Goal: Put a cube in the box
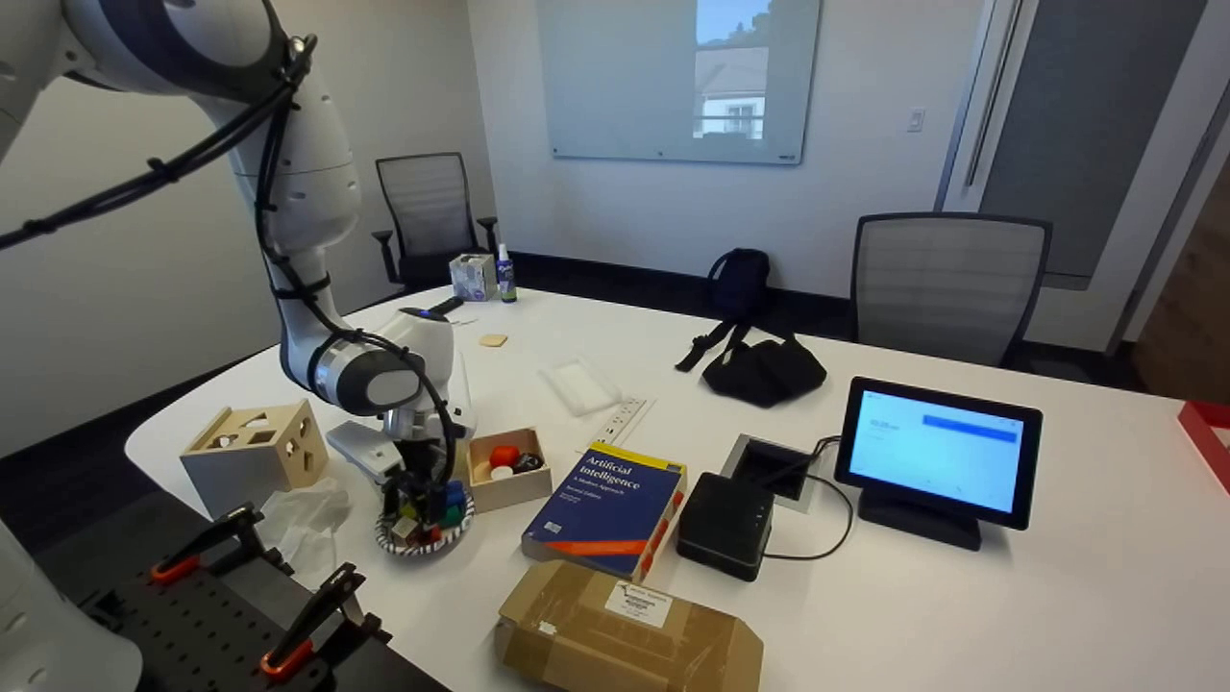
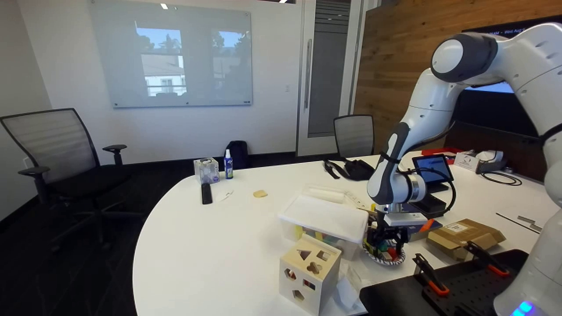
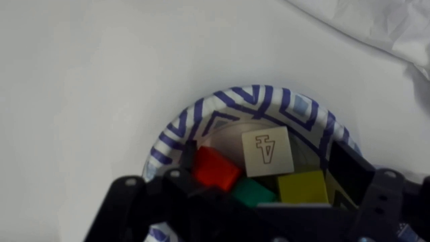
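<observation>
Cubes [image 3: 267, 152] in your bowl [image 3: 258, 95]; in an exterior view, shape-sorter box [image 1: 255, 454] at its 10 o'clock, textbook [image 1: 605, 505] at 3.

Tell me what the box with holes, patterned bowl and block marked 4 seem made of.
The box with holes: likely wood, matt, judging by its tan top and cleanly cut openings.
The patterned bowl: perhaps coated paper, slightly glossy, given its printed stripes and rounded rim; plastic is possible.
The block marked 4: probably bare wood, matt, pale with a thin brown numeral outline.
</observation>
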Motion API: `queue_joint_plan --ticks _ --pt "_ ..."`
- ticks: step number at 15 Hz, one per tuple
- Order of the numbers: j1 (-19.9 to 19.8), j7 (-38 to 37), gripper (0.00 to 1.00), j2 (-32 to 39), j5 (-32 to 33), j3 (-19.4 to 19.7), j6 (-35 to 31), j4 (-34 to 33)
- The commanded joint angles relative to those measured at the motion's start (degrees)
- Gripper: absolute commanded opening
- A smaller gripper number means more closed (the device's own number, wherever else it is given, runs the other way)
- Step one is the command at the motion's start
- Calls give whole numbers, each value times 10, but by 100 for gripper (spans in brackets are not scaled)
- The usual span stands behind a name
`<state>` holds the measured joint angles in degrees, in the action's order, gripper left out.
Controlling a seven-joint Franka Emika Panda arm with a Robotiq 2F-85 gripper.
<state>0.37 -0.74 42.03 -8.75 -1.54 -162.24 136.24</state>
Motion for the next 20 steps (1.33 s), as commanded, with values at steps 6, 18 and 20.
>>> queue_joint_plan --ticks 6,18,20 --pt "45 -53 51 14 25 30 -17 -13" --pt "24 -34 16 -8 18 6 -13 -6" --pt "7 -22 16 -25 14 -11 -12 2"
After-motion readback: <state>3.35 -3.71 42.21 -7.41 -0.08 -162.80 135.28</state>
